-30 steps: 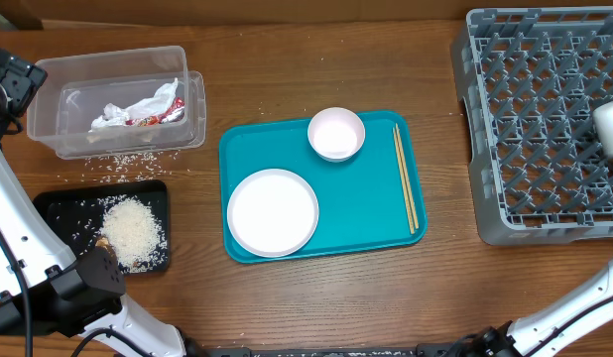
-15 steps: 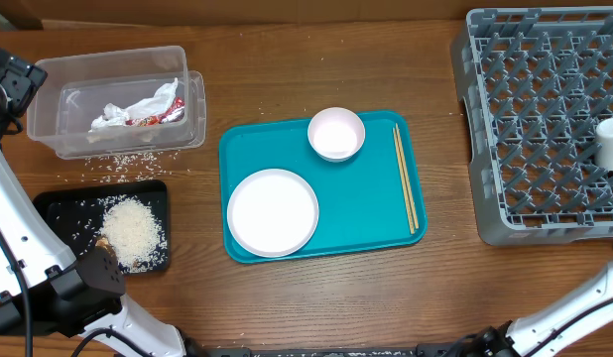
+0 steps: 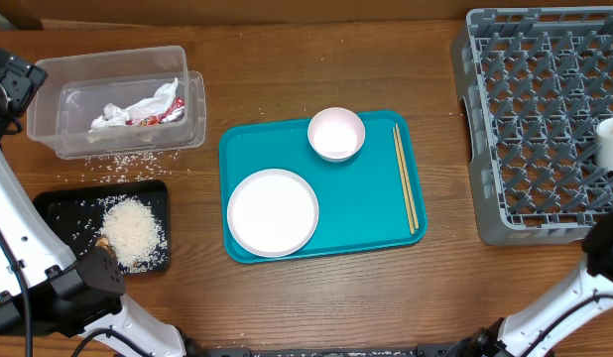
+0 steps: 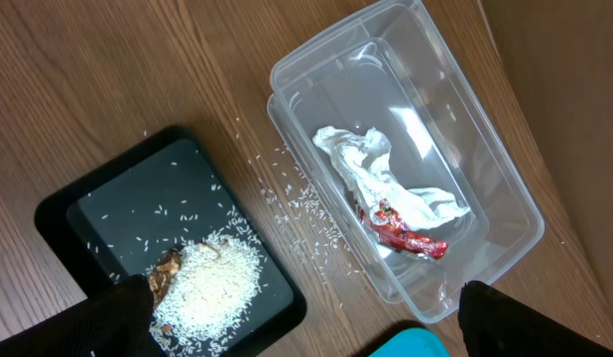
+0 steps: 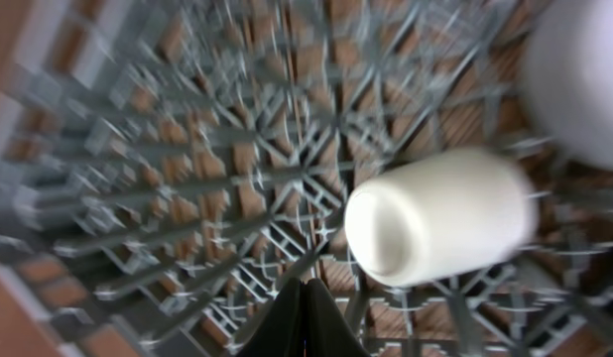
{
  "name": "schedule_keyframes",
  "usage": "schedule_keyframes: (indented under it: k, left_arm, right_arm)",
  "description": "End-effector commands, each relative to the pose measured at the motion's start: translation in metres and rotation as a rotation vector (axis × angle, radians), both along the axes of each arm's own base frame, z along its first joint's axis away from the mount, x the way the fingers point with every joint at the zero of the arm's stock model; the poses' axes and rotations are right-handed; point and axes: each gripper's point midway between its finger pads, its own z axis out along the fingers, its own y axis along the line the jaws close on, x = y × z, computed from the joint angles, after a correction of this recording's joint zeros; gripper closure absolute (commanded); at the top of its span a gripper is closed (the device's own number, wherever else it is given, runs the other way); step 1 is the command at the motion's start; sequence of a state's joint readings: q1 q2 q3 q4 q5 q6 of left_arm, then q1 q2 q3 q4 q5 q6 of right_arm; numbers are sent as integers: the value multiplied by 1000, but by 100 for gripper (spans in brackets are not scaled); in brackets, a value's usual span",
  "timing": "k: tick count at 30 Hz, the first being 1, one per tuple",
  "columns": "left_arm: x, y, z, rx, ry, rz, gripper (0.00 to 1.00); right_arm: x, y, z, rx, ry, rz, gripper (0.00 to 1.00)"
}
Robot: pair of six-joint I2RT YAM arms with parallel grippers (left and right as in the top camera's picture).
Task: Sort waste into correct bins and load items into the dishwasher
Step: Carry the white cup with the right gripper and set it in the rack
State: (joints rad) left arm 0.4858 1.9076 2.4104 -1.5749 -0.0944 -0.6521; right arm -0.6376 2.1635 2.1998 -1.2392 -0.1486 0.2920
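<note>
One cup [image 5: 440,218] sideways in rack [image 5: 187,188], clearest from right wrist, right pincer [image 5: 306,309] closed empty, left pincer [image 4: 326,322] gaping

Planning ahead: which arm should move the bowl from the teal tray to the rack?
Likely right: right gripper sits empty above the dish rack, near the cup; left gripper hangs open near the black tray.

Looks like a robotics lab bench staged as a mock dish-clearing station. Shows a plain wooden desk [image 3: 287,59] with a white-and-black left arm [image 3: 14,228] and right arm [image 3: 564,307] mounted at its near edge. Carries a grey commercial-style dish rack [image 3: 525,99], a teal serving tray [image 3: 366,198], a clear plastic tub [image 3: 59,74] and a black tray [image 3: 63,203] heaped with rice [image 3: 133,230]. Cannot tell anything of the room beyond the desk.
</note>
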Motion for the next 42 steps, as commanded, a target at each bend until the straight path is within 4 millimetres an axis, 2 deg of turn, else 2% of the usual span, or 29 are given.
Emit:
schedule_keyframes:
  k: [1,5,8,9,15,19,23,28,32,36,39,40,42]
  left_arm:
    - [0,1,0,5,1,7,0]
    - [1,0,0,5,1,6,0]
    - [1,1,0,6,1,6,0]
    - [1,0,0,6,1,6,0]
    - [1,0,0,5,1,6,0]
    - [1,0,0,6,1,6,0]
    - [1,0,0,6,1,6,0]
    - [1,0,0,5,1,6,0]
    - [1,0,0,5,1,6,0]
    - [1,0,0,5,1,6,0]
    - [1,0,0,6,1,6,0]
    - [1,0,0,5,1,6,0]
    - [1,0,0,6,1,6,0]
  right_arm:
    - [-9,-5,-51,15,126,-19,96]
    - [-18,-13,-77,6,214,-43,96]
    - [-27,-23,-75,-37,244,-90,96]
    - [-28,-26,-71,-48,245,-95,96]
    - [-37,-42,-18,-129,195,-195,96]
    - [-57,-56,12,-244,239,-251,96]
    - [-66,-56,23,-262,249,-289,96]
    - [-53,-47,28,-215,179,-243,96]
    - [-41,-42,23,-184,144,-174,96]
    - [-38,-44,6,-174,166,-167,96]
    - [-37,-44,-20,-145,210,-161,96]
    - [-38,-43,-39,-124,243,-157,96]
    - [-40,-43,-52,-110,271,-155,96]
